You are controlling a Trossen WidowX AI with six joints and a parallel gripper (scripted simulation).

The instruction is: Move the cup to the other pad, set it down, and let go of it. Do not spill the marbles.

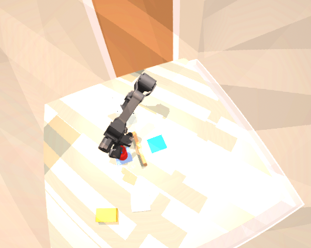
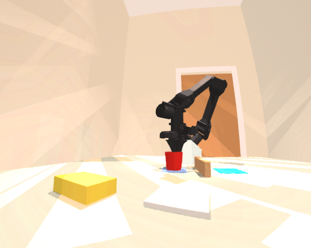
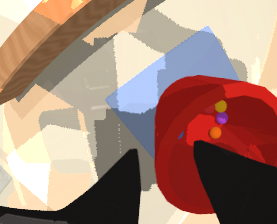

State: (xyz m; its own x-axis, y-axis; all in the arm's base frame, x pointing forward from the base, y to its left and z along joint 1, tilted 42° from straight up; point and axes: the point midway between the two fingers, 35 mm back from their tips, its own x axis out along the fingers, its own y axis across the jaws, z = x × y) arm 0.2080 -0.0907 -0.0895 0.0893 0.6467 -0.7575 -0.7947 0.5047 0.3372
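From the top, your gripper covers the red cup on the pale blue pad. Exterior shows the cup upright. At the wrist, fingers part-open, one seemingly inside the rim, gripping nothing

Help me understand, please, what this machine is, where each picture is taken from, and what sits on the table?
It is a single black robot arm ending in a two-fingered hand. One picture looks down from above, one looks across the table from the side, and one comes from a camera on the wrist, looking past the fingers. A red cup holding small marbles stands on a pale blue pad. The hand hangs just above the cup's rim, partly open and holding nothing. Beyond a wooden bar lies the bright cyan pad, the cup's destination. A yellow block and a white slab lie nearer the side camera.
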